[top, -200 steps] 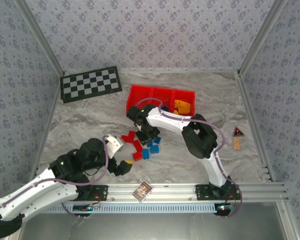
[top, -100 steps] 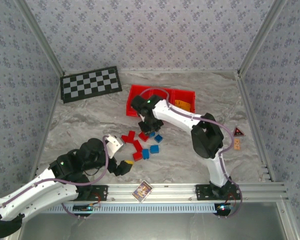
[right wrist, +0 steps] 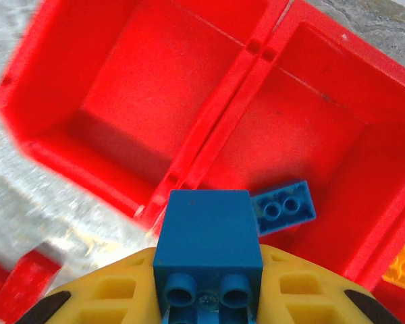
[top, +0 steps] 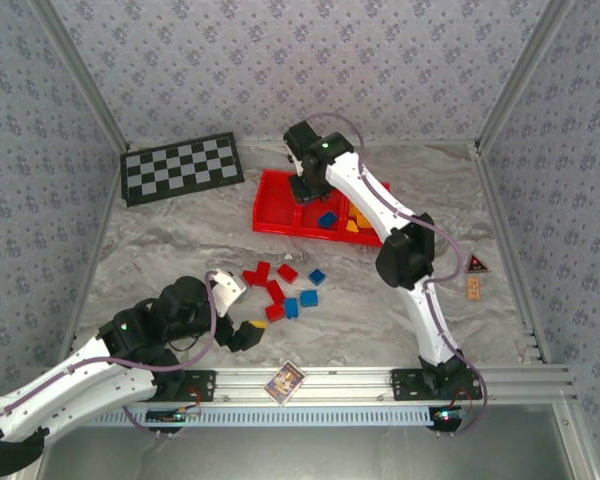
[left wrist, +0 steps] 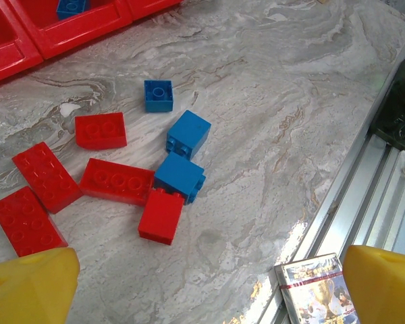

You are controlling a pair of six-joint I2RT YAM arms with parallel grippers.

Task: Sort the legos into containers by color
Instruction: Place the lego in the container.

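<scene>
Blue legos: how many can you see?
5 blue legos: three on the table, one in the tray's middle compartment, one in the right gripper. Others may hide under the right arm.

Top external: fixed high behind the arm bases, facing forward and down; distant, taking in the whole worktop (top: 180,250) and three walls.
Left wrist: low and close, tilted down across the worktop toward the loose bricks (left wrist: 116,181); own fingertips (left wrist: 30,287) at the bottom corners.
Right wrist: very close, facing steeply down into the tray (right wrist: 216,128); right end effector (right wrist: 207,290) and its blue brick (right wrist: 206,226) at the bottom edge.
Shared, top and left wrist: loose bricks, card (left wrist: 315,290), tray's near edge.
Shared, top and right wrist: left and middle compartments.
</scene>
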